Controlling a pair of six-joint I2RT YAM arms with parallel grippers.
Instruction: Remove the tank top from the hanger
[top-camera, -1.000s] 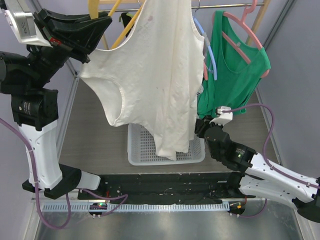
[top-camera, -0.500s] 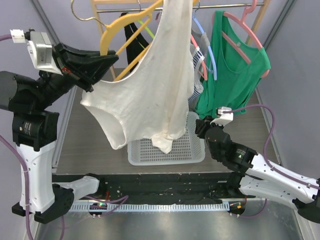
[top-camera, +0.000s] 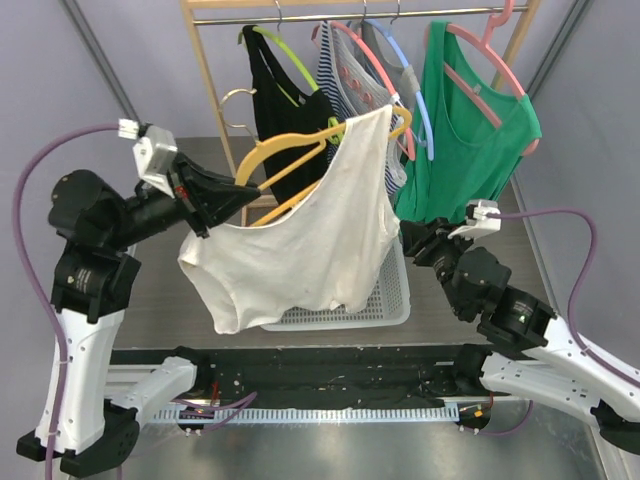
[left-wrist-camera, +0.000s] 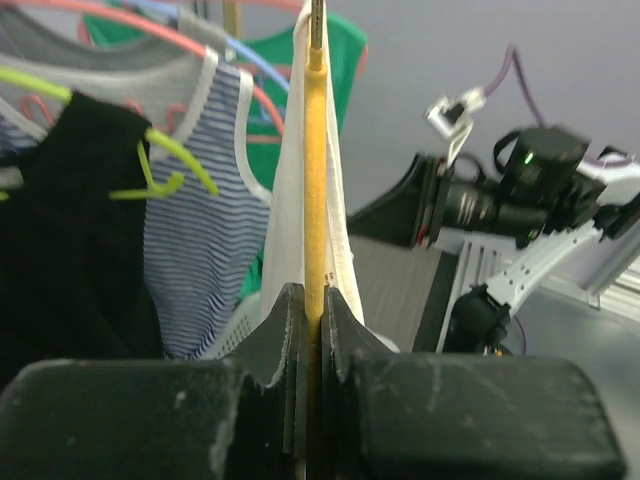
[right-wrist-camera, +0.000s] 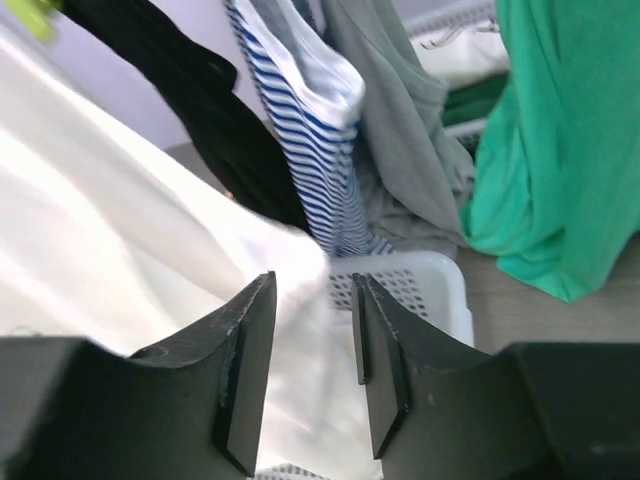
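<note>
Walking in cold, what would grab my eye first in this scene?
A white tank top dangles mid-scene from a yellow hanger, pinched by the left gripper. Behind it a rail holds more tops, a bright green top at the right. The right gripper stands open beside the white cloth.

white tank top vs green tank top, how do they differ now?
The white tank top rides the yellow hanger clamped in the left claw, off the rail; the green tank top hangs from the rail. The white one drapes slanted; the green one hangs straight. Both sleeveless.
</note>
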